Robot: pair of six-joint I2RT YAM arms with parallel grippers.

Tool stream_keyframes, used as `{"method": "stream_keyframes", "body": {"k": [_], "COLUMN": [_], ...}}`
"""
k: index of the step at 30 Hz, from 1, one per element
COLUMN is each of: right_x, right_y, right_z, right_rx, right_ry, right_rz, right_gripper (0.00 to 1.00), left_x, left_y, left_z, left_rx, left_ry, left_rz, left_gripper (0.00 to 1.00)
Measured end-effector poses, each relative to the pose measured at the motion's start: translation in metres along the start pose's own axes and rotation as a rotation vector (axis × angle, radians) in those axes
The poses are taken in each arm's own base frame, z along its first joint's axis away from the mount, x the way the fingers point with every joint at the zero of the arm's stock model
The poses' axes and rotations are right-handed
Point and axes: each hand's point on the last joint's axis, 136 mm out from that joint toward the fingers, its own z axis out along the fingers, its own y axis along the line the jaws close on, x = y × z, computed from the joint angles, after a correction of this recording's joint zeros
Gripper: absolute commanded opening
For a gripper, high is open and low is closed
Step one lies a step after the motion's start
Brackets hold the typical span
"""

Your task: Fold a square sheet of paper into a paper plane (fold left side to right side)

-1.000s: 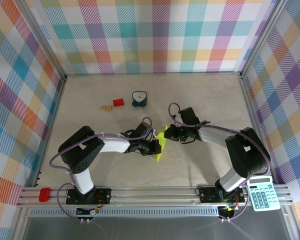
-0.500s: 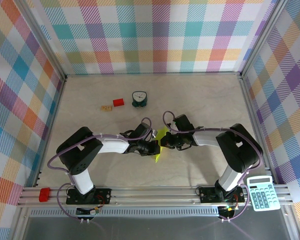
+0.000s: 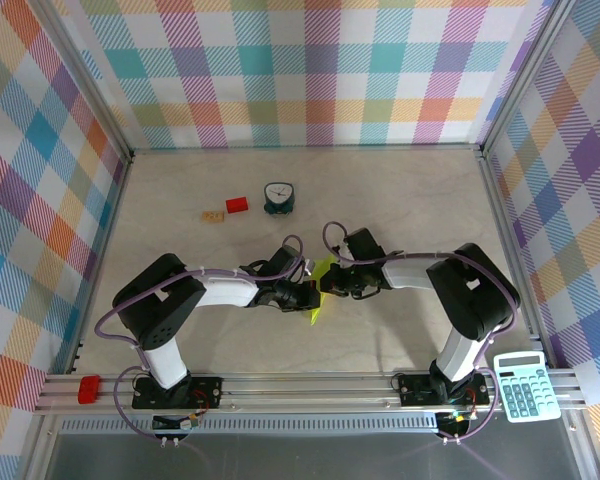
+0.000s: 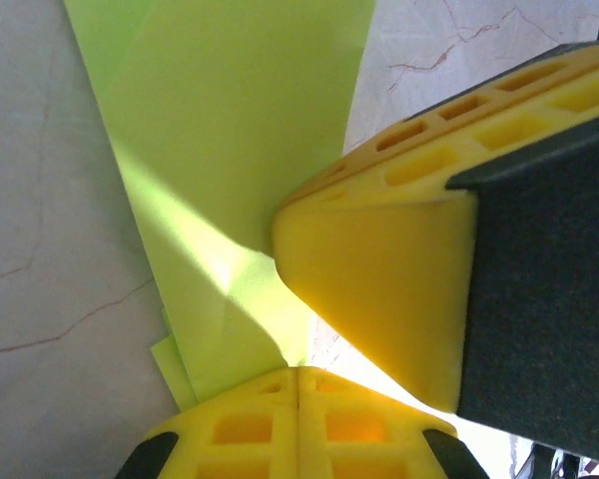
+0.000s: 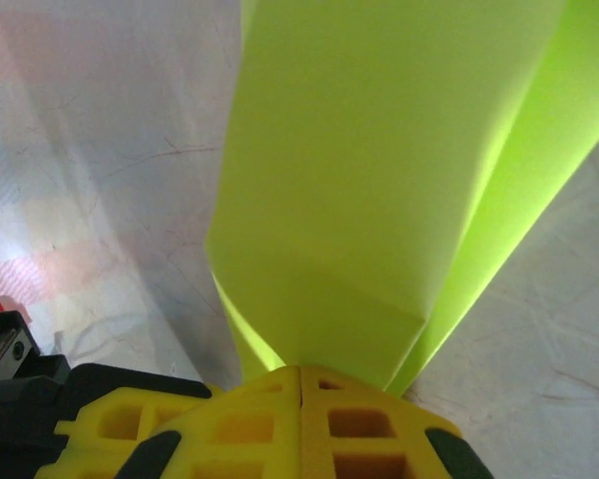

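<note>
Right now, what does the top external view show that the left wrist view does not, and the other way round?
The top external view adds the wider scene: the teal clock, the red block, a small tan piece beside it, the calculator by the near right rail, and the plaid walls. The left wrist view adds close detail: the left gripper with its fingers closed together, and a yellow finger of the right gripper in front of the sheet of paper. Both show that folded lime yellow-green sheet on the marbled table.

Matt, smooth paper [image 5: 379,170] — marbled table [image 3: 400,200]
</note>
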Motion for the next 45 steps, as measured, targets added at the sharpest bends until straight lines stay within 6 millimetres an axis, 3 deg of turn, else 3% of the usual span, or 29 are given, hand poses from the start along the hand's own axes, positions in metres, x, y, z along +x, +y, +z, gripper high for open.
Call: {"method": "stream_keyframes", "body": {"k": [24,39,45], "right_x": [-0.033,-0.085,-0.114], "right_y": [-0.02,-0.044,-0.058], "right_z": [-0.007,-0.021,-0.031], "right_rx": [0.027,0.031,0.065], "right_ry": [-0.028,-0.103,-0.166], "right_rz": [-0.008,0.045,0.051], "right_gripper": [0.0,0.0,0.0], "left_x": [-0.003,-0.003,-0.001], "left_y": [0.002,0.002,0.003], "left_z": [0.0,0.0,-0.001], "left_rx": [-0.012,-0.012,-0.011], "left_ry": [-0.015,-0.017,-0.018], "left_rz": [0.001,0.001,0.001], "left_gripper": [0.0,0.0,0.0]}}
